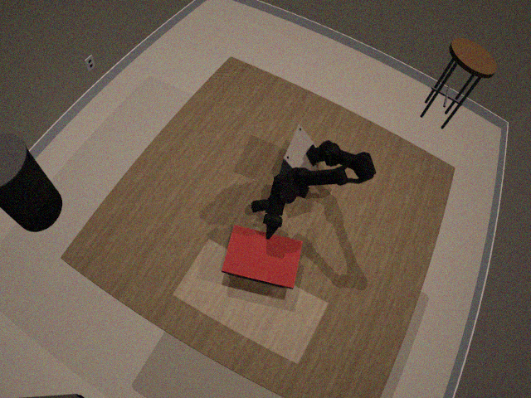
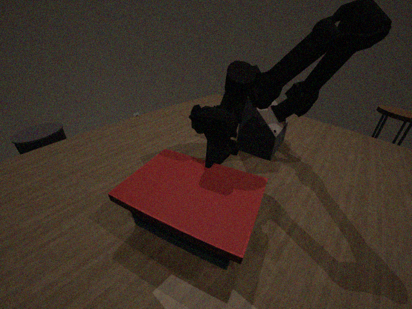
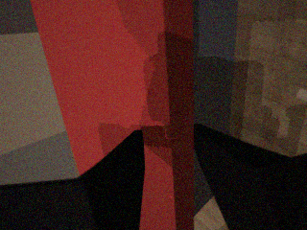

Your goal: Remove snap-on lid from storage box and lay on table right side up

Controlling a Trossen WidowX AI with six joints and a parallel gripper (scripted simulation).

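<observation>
The red lid [image 1: 257, 261] [image 2: 186, 199] [image 3: 106, 72] lies level, right side up, on top of the storage box and overhangs its walls. The dark blue box [image 2: 183, 242] [image 3: 213, 34] stands on the table [image 1: 192, 128] [image 2: 60, 186]; most of it is hidden under the lid. My gripper [image 1: 268, 236] [image 2: 208, 166] [image 3: 167, 134] points down at the middle of the lid's long edge on the arm's side. It is open astride that edge, with one finger over the top face and the other outside the rim. No gap between lid and box can be made out.
The arm's grey base [image 1: 299, 148] [image 2: 256, 136] stands behind the box, on the gripper's side. A paler rectangle [image 1: 257, 329] shows on the table beside the box. A round stool [image 1: 473, 57] [image 2: 396, 112] and a dark cylinder [image 1: 31, 201] [image 2: 38, 132] stand off the table.
</observation>
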